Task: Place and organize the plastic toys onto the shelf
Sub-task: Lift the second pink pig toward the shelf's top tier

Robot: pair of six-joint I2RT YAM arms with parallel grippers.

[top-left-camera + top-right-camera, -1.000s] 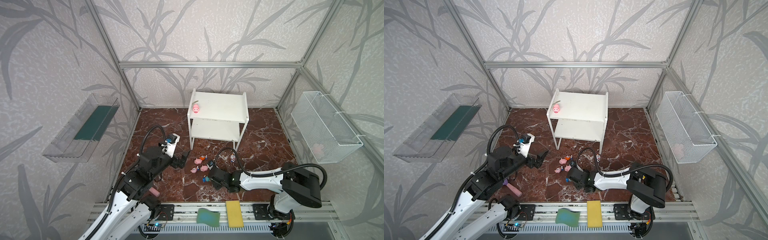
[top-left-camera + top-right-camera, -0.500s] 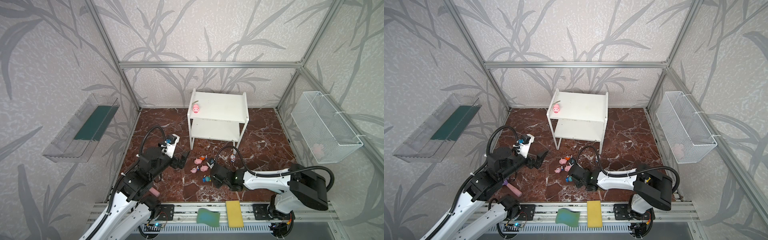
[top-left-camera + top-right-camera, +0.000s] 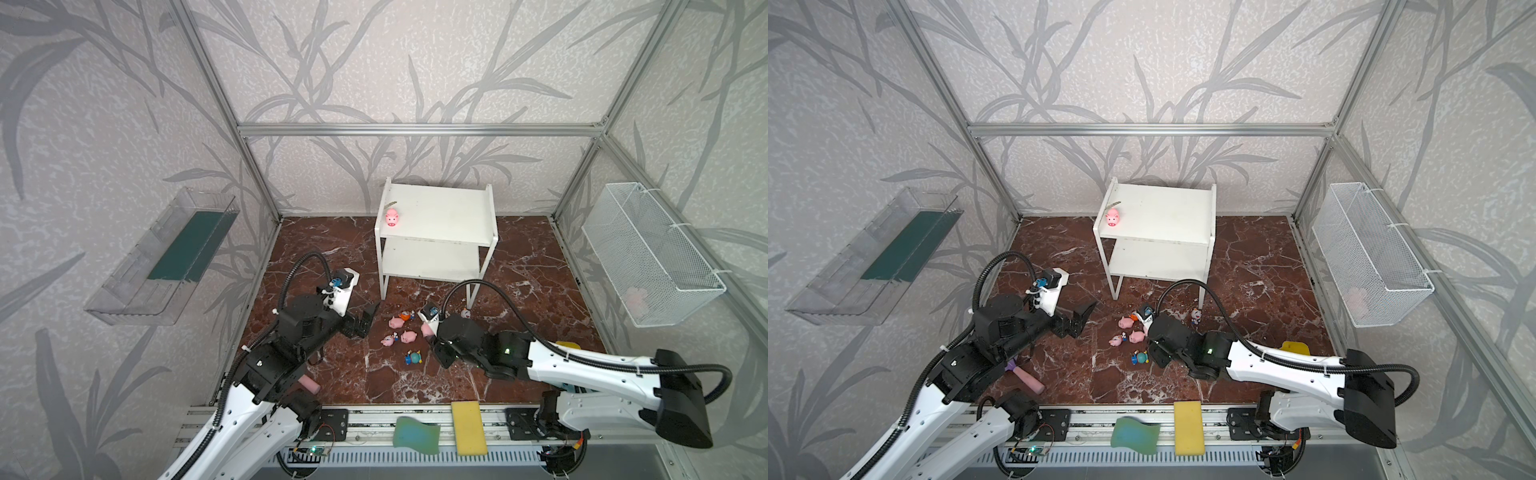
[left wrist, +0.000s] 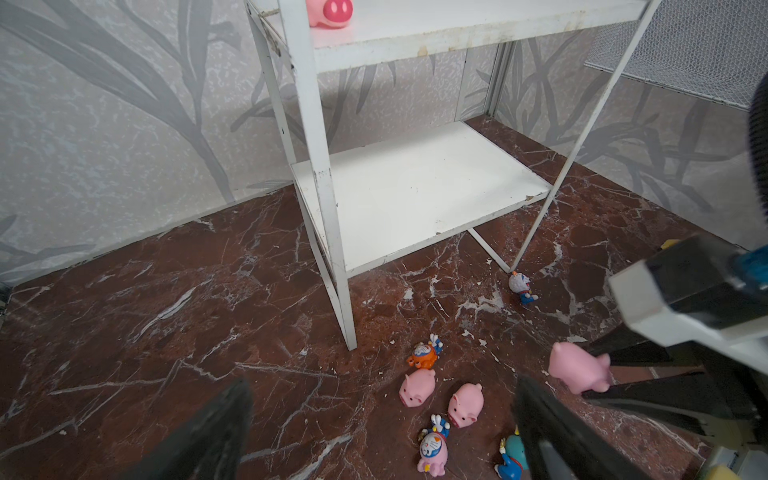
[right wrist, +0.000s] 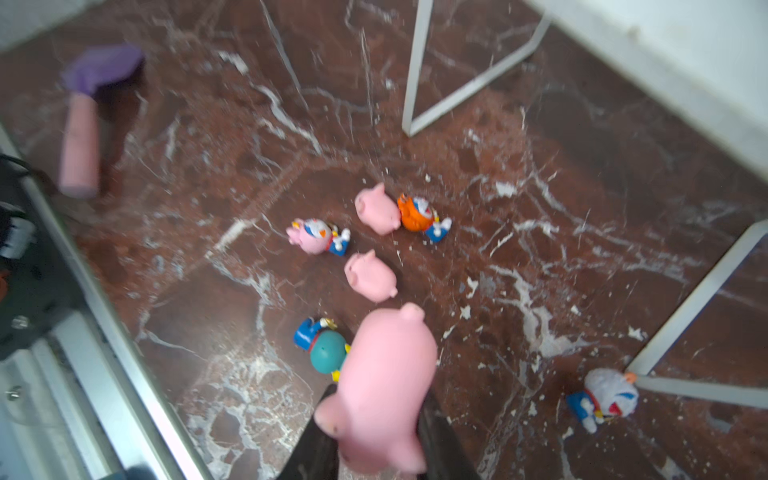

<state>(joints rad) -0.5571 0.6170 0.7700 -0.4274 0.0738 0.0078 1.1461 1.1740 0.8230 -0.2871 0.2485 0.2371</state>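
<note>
The right gripper (image 5: 374, 432), at the frame's lower centre, is clamped on 1 glossy pink plastic pig (image 5: 386, 365); the left gripper (image 3: 367, 318) is spread wide, empty. With pickup judged done, a carry to the white 2-tier shelf (image 3: 440, 212) at mid-frame is called for.

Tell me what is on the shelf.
One pink pig sits on the shelf, top board. The lower board looks bare; only a strip behind the front leg is covered.

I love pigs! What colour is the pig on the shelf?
The pig is pink with a darker pink snout, clearest in the left wrist view.
</note>
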